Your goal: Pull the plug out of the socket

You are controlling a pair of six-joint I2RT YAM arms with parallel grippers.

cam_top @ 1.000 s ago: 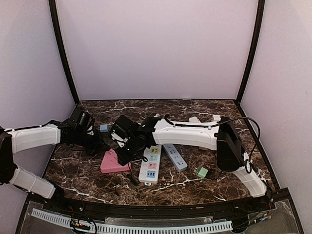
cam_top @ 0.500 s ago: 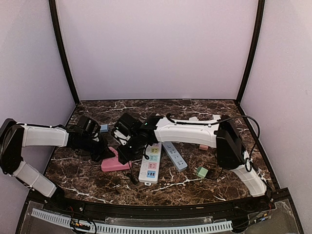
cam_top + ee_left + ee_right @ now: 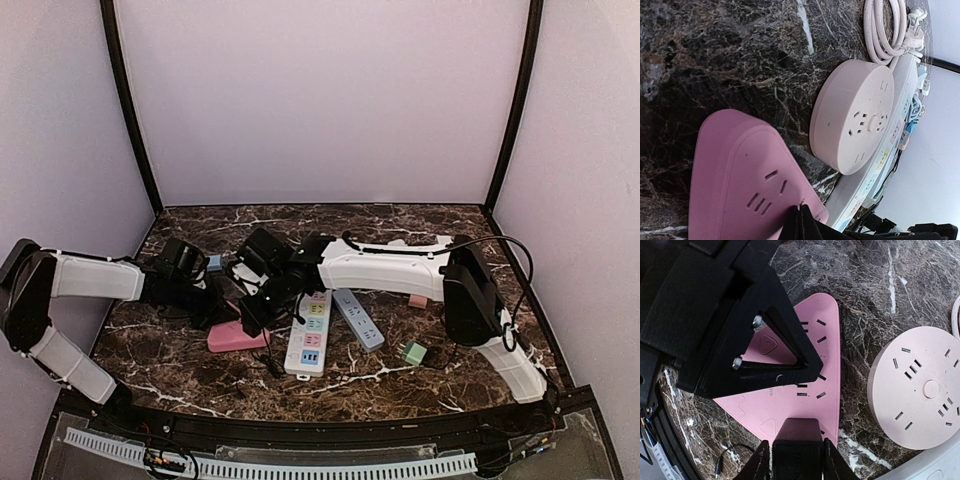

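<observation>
You're clamping right gripper point(image 3: 796, 465) on black plug point(image 3: 795, 440), bottom centre; closed left gripper point(image 3: 801, 223) is touching pink socket point(image 3: 826, 340)

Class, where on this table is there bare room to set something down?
Bare: the band of table along the back wall, and the near edge before the green cube. Crowded: centre-left, where left gripper and right gripper meet over pink socket.

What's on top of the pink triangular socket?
A black plug gripped by the right gripper, plus the shut left gripper. Pink socket slots beneath them are hidden.
</observation>
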